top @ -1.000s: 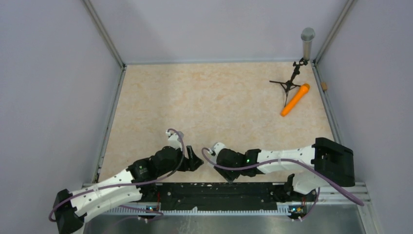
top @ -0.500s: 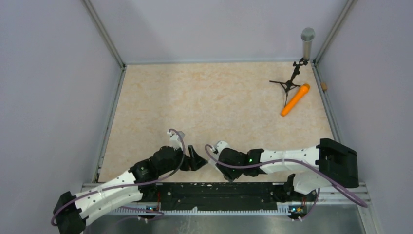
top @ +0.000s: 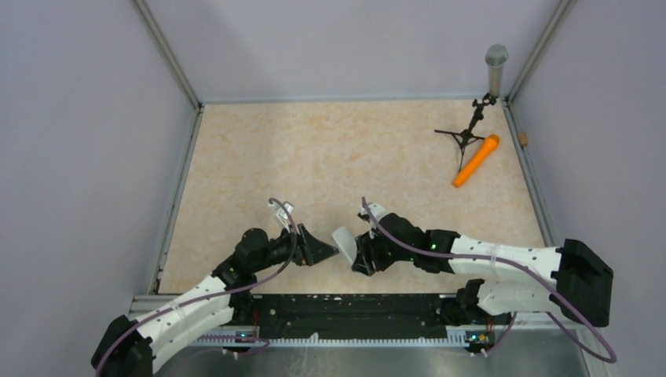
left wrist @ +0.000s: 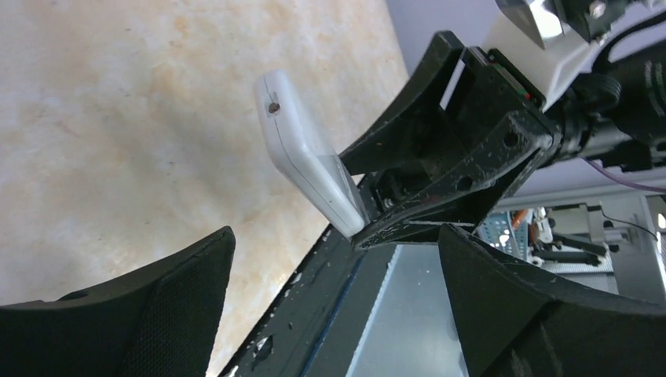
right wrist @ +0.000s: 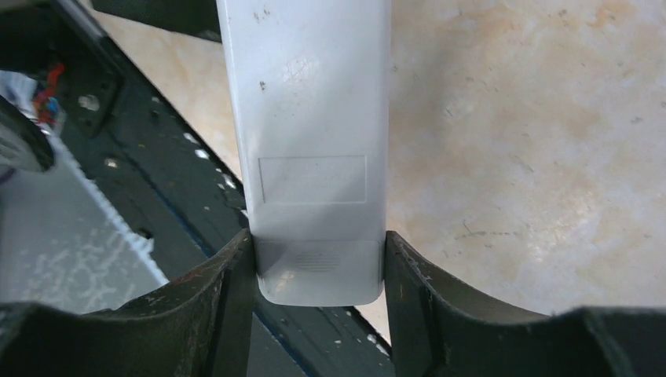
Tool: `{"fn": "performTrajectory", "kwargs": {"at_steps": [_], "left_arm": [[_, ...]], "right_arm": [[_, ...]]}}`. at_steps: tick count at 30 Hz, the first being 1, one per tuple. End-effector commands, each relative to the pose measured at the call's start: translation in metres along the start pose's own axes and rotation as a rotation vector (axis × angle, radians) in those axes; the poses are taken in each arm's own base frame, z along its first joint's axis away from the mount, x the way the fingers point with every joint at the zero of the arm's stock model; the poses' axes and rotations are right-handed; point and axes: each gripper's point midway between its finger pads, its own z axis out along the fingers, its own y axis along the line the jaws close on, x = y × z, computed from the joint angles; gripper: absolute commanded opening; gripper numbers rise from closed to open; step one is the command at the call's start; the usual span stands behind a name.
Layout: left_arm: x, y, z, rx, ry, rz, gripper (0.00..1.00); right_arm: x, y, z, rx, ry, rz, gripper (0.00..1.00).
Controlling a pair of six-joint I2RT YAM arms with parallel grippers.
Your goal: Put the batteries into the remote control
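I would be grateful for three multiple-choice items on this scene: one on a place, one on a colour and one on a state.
1. Where does the orange microphone lie?
A. At the near left corner
B. Between the two arms
C. At the far right of the table, by the tripod

2. What colour is the side of the remote control that faces the right wrist camera?
A. White
B. Black
C. Orange

3. What is the state of the right gripper?
A. Open and empty
B. Shut on the remote control
C. Shut on the microphone

Answers: C, as the top view shows it beside the tripod's legs. A, as its plain back is white. B, as both fingers press against the handset's end.
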Motion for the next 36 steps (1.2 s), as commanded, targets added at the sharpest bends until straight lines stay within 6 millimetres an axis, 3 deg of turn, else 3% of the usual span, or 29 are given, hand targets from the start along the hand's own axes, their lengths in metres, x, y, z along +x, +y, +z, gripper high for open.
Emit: {"fn": "performTrajectory", "kwargs": {"at_steps": [1, 7, 19, 25, 29, 36], "left_arm": [[-0.013, -0.042, 0.000, 0.192, -0.019, 0.062, 0.99], [-0.022, -0.059, 0.000, 0.283, -0.028, 0.070, 0.99], [-0.035, -0.095, -0.008, 0.435, -0.064, 0.095, 0.99], [-0.035, -0.106, -0.014, 0.484, -0.060, 0.096, 0.96], [-0.034, -0.112, -0.018, 0.512, -0.059, 0.104, 0.91], [-0.034, -0.117, -0.022, 0.539, -0.064, 0.113, 0.75]], "right_arm": [[-0.039, 0.036, -0.014, -0.219, -0.128, 0.077, 0.00], [-0.062, 0.063, -0.032, -0.425, -0.197, 0.122, 0.00], [-0.068, 0.094, -0.061, -0.746, -0.250, 0.174, 0.00], [-0.072, 0.100, -0.071, -0.815, -0.282, 0.199, 0.00], [-0.074, 0.101, -0.073, -0.838, -0.299, 0.220, 0.00], [-0.073, 0.099, -0.071, -0.842, -0.311, 0.249, 0.00]]}}
